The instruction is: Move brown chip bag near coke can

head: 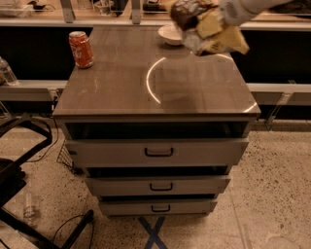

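Note:
The brown chip bag [206,26] hangs in the air above the far right part of the cabinet top, dark brown end to the left, pale yellow part to the right. My gripper [228,13] is shut on the brown chip bag at the top right of the view, with the white arm running off to the right. The coke can [80,49] stands upright at the far left corner of the cabinet top [146,92], well apart from the bag.
A small white bowl [170,34] sits at the far edge of the top, partly hidden behind the bag. A clear plastic bottle [7,71] stands on a ledge at the left. Three drawers [158,151] face me below. A black frame [19,146] stands on the floor at the left.

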`<action>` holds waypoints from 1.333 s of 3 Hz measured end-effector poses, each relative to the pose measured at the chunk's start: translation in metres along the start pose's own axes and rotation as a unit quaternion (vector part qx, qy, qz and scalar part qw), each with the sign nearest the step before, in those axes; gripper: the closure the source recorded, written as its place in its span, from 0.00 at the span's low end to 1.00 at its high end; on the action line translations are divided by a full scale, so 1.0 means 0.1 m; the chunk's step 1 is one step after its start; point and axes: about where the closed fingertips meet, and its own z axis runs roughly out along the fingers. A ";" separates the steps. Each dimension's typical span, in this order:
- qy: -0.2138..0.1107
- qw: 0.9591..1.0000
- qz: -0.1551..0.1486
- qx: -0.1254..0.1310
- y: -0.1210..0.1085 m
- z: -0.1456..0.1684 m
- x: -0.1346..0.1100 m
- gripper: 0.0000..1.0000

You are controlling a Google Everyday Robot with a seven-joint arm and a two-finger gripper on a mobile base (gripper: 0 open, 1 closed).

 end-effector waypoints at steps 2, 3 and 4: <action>-0.049 0.997 -0.054 -0.011 0.31 0.81 -0.83 1.00; -0.069 0.995 -0.067 -0.021 0.52 1.04 -1.07 1.00; -0.085 0.992 -0.091 -0.033 0.75 1.28 -1.26 1.00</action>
